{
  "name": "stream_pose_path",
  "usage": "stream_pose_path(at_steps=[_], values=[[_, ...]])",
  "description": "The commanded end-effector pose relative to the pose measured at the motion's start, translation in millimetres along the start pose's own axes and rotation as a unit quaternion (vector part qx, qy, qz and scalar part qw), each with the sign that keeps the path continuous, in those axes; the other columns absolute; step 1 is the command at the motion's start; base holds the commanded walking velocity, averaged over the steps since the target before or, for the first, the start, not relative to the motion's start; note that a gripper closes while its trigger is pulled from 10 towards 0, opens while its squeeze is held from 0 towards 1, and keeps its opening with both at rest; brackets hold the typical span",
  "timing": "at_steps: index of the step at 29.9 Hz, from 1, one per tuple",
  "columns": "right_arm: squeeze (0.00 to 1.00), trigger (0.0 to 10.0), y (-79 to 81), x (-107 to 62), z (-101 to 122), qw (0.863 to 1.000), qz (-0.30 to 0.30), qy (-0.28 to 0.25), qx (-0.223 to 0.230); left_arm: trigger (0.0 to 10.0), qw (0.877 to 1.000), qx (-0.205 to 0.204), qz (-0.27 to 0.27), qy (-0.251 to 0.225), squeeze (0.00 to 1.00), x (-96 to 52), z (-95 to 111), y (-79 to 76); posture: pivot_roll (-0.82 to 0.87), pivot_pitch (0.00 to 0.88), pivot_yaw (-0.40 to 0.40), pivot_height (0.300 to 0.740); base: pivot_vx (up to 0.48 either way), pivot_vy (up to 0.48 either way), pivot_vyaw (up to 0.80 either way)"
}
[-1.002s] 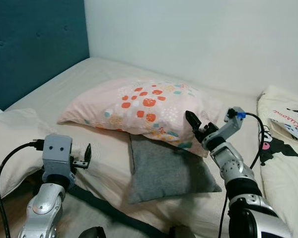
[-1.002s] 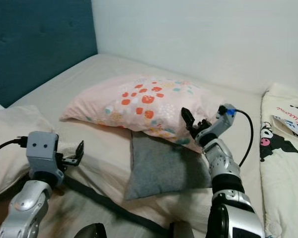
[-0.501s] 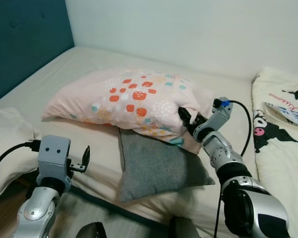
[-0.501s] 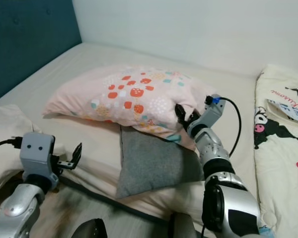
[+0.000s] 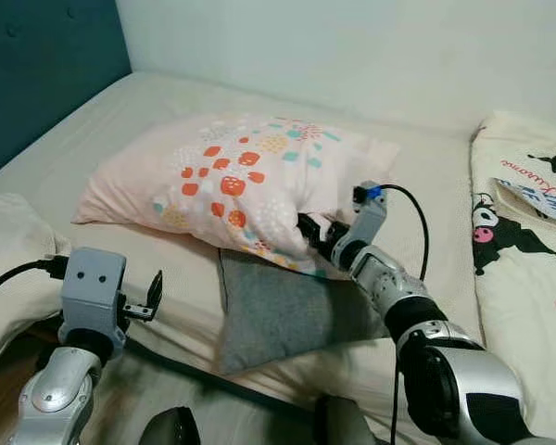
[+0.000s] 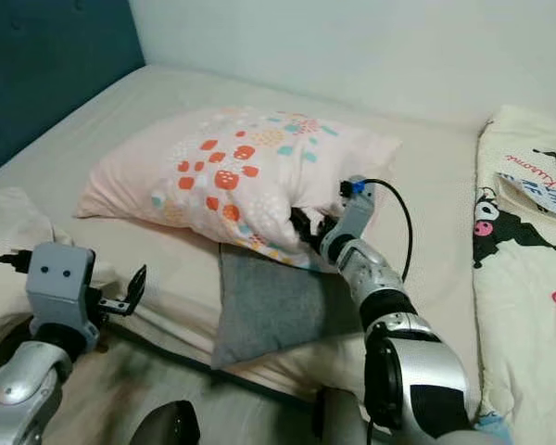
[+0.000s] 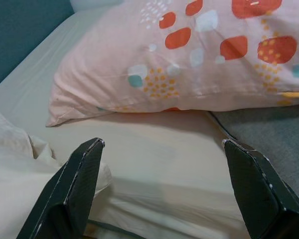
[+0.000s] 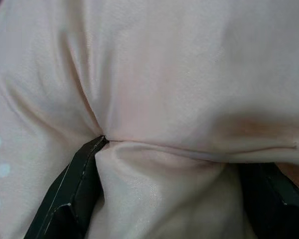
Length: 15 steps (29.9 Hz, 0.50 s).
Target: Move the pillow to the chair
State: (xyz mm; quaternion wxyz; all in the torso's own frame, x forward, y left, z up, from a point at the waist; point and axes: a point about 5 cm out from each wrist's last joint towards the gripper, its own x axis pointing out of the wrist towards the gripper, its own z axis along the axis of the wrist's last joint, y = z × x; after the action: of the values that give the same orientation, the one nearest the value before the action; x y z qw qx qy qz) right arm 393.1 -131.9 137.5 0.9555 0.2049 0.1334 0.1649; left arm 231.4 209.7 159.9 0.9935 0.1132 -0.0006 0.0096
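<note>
Left gripper (image 5: 154,298) held low at the near left edge of the bed (image 5: 120,120), forearm raised, fingers (image 7: 79,172) spread wide with nothing between them, pointing toward the pillow's left corner but well short of it. Cream blanket (image 5: 5,260) bunched just to its left; arm base cut off by the frame's bottom edge

Pillow (image 5: 232,181), pale pink with red, orange and teal spots, lies across the middle of the bed, its near edge overlapping a grey cushion (image 5: 287,311)

Right arm reaches forward and inward across the grey cushion, wrist bent toward the pillow. Right gripper (image 5: 308,230) pushed into the pillow's near right corner; fingertips buried in the fabric. In the right wrist view the pink cloth is puckered and gathered between the two fingers (image 8: 74,194), but the gripper is still wide open around a fold of the pillow. Fingertips themselves hidden by the fold

Far right: cartoon-print quilt (image 5: 528,250), partly cut off by the frame edge
</note>
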Motion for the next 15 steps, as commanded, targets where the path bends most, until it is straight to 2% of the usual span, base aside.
stream_pose_path(at_steps=[1, 2, 6, 15], values=[[0.00, 6.2, -0.8, 0.1, -12, 0.999, -0.011, 0.036, -0.001, 10.0, 1.000, 0.011, -0.006, 0.009, 0.00, -2.5, -1, -1.9, 0.06, 0.170, -0.068, 0.546, 0.000, 0.000, 0.00], [0.00, 0.0, -2.6, -0.5, -13, 0.999, -0.018, 0.038, 0.000, 10.0, 1.000, 0.011, -0.007, 0.010, 0.00, -2.7, -1, -2.6, 0.06, 0.169, -0.069, 0.546, 0.000, 0.000, 0.00], [0.00, 0.0, -2.4, -0.6, -10, 0.999, -0.008, 0.026, 0.020, 10.0, 1.000, 0.011, -0.008, 0.011, 0.00, -3.2, -1, -3.4, 0.06, 0.163, -0.073, 0.546, 0.000, 0.000, 0.00], [0.00, 0.0, -5.1, -1.0, 1, 0.999, -0.008, 0.010, 0.033, 10.0, 1.000, 0.007, -0.007, 0.012, 0.00, -1.1, -3, -5.8, 0.05, 0.132, -0.087, 0.546, 0.000, 0.000, 0.00]])
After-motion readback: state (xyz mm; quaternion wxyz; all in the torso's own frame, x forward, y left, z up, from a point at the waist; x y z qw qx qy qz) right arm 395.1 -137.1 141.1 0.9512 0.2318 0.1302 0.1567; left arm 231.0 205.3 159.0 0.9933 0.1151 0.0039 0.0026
